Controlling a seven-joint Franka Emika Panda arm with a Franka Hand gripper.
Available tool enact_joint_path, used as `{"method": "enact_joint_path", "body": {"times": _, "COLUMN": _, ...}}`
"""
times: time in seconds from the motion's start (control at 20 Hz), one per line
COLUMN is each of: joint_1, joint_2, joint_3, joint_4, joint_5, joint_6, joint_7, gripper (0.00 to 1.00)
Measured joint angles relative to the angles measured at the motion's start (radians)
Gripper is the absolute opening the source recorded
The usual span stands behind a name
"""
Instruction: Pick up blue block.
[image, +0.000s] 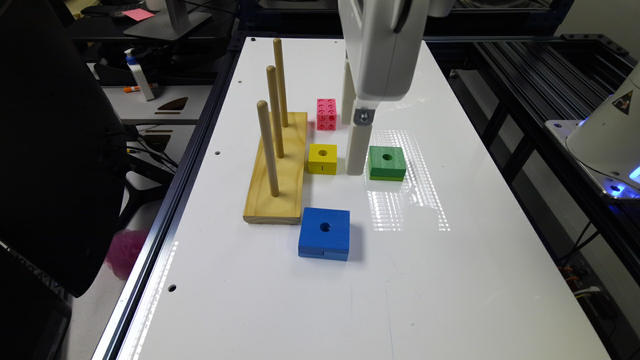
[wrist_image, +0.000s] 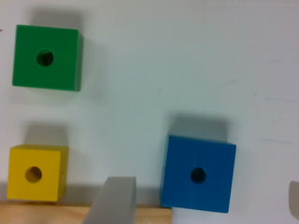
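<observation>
White worktop (image: 450, 280) in the exterior view carries the blue block (image: 324, 233) at the peg board's (image: 276, 190) near corner, the end effector (image: 356, 150) hanging between yellow block (image: 322, 158) and green block (image: 387, 162), while the wrist view shows its fingers (wrist_image: 114, 200) spread wide, empty, blue block (wrist_image: 198, 172) between them.

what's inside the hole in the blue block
Nothing visible: the blue block lies flat on the white table, and its round centre hole looks dark and empty. The hole's bottom is too shadowed to make out.

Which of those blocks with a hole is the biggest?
The blue block, lying beside the wooden peg base; the green block and yellow block are smaller.
</observation>
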Motion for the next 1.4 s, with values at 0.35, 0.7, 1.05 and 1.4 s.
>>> {"method": "enact_joint_path", "body": {"times": 0.35, "joint_1": 0.0, "joint_2": 0.001, "joint_3": 0.016, "joint_4": 0.004, "joint_5": 0.0, "joint_6": 0.0, "joint_7": 0.012, "gripper": 1.0}}
{"method": "enact_joint_path", "body": {"times": 0.7, "joint_1": 0.0, "joint_2": 0.016, "joint_3": 0.023, "joint_4": 0.012, "joint_5": 0.0, "joint_6": 0.002, "joint_7": 0.019, "gripper": 1.0}}
{"method": "enact_joint_path", "body": {"times": 1.05, "joint_1": -0.001, "joint_2": 0.105, "joint_3": 0.023, "joint_4": 0.012, "joint_5": -0.0011, "joint_6": 0.087, "joint_7": 0.019, "gripper": 1.0}}
{"method": "enact_joint_path", "body": {"times": 1.4, "joint_1": -0.001, "joint_2": 0.178, "joint_3": 0.023, "joint_4": 0.012, "joint_5": -0.0037, "joint_6": 0.15, "joint_7": 0.019, "gripper": 1.0}}
